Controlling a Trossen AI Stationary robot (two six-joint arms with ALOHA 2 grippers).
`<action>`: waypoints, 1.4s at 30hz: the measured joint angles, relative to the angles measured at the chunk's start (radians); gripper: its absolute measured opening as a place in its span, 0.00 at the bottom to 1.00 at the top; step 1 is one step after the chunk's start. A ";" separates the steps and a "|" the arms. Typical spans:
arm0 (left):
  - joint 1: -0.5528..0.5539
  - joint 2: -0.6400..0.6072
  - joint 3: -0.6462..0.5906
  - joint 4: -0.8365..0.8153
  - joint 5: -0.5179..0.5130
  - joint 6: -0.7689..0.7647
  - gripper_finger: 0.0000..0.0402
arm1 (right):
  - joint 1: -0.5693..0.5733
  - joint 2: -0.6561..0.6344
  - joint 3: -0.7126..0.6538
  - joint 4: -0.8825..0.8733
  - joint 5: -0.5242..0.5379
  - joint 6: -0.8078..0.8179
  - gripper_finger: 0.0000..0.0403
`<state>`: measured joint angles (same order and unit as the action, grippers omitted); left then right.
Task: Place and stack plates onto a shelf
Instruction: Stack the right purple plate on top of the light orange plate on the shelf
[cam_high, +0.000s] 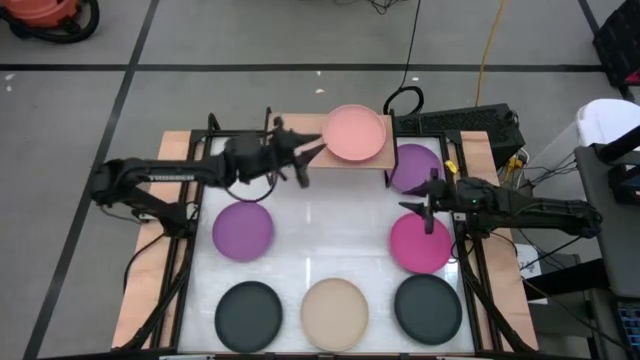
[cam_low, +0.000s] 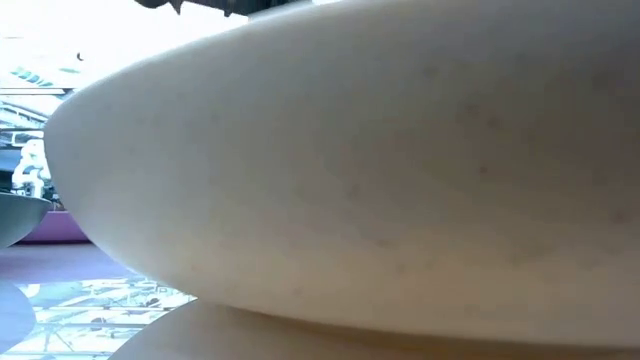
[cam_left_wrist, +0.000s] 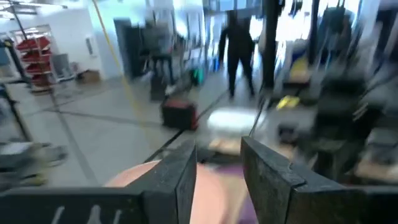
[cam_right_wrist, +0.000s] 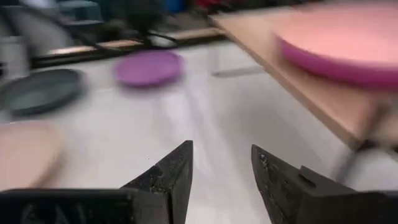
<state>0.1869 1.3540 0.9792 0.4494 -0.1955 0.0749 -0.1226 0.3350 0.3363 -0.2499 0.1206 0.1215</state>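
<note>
A light pink plate (cam_high: 356, 133) lies on the shelf (cam_high: 372, 166) at the table's far side. In the right wrist view the pink plate (cam_right_wrist: 348, 31) rests on a magenta plate (cam_right_wrist: 336, 67). My left gripper (cam_high: 312, 150) is open beside the pink plate's left rim, and the left wrist view shows the gripper (cam_left_wrist: 219, 162) just above the pink plate (cam_left_wrist: 211, 196). My right gripper (cam_high: 430, 205) hangs open over the table between a purple plate (cam_high: 415, 167) and a magenta plate (cam_high: 420, 243). Its fingers (cam_right_wrist: 222, 158) hold nothing.
Flat on the white tabletop lie a second purple plate (cam_high: 243, 230), two black plates (cam_high: 249, 316) (cam_high: 428, 308) and a beige plate (cam_high: 335, 314). The beige plate (cam_low: 380, 170) fills the low view. Bare table (cam_high: 330, 225) lies in the middle. A person stands in the room beyond.
</note>
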 joint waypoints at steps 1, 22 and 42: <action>-0.008 -0.011 -0.061 0.098 0.009 -0.022 0.32 | 0.000 0.013 0.000 0.004 0.047 0.011 0.36; -0.059 -0.013 -0.249 0.488 0.019 0.058 0.32 | -0.050 0.462 0.116 -0.229 0.089 0.198 0.36; -0.057 -0.013 -0.248 0.488 0.019 0.052 0.32 | -0.218 0.651 0.116 -0.288 0.116 0.304 0.36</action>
<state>0.1303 1.3407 0.7307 0.9375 -0.1764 0.1265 -0.3405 0.9856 0.4519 -0.5384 0.2366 0.4255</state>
